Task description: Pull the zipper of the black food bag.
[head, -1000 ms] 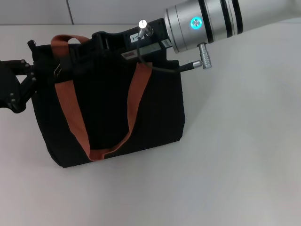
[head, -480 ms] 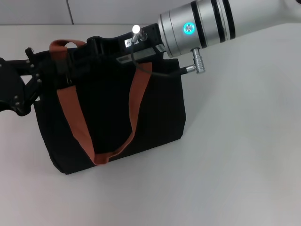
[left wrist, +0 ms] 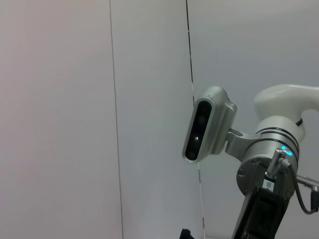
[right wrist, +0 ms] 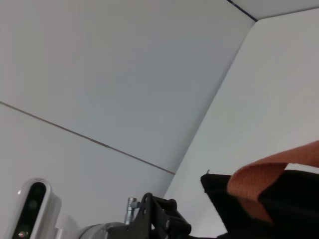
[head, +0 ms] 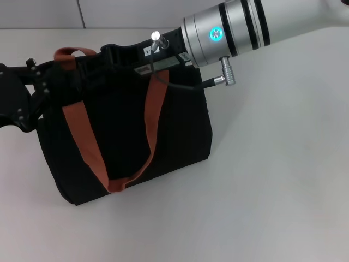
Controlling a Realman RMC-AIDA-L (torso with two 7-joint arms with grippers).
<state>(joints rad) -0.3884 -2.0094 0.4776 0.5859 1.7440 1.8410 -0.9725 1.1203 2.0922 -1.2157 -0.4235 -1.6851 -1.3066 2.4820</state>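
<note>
White tabletop (head: 272, 180), matte, evenly lit; pale grey panelled wall (head: 43, 13) just behind it, thin dark seams.

Matt black cloth on the black food bag (head: 125, 131), with rust-brown woven webbing straps (head: 82, 142). Brushed silver metal on the right arm's wrist housing (head: 229, 27). Smooth, matt white table (head: 272, 180).

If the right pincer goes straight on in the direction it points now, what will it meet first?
Probably the near brown strap at the far left end of the black food bag. The right pincer points left along the bag's top toward the left pincer; depth is unclear.
</note>
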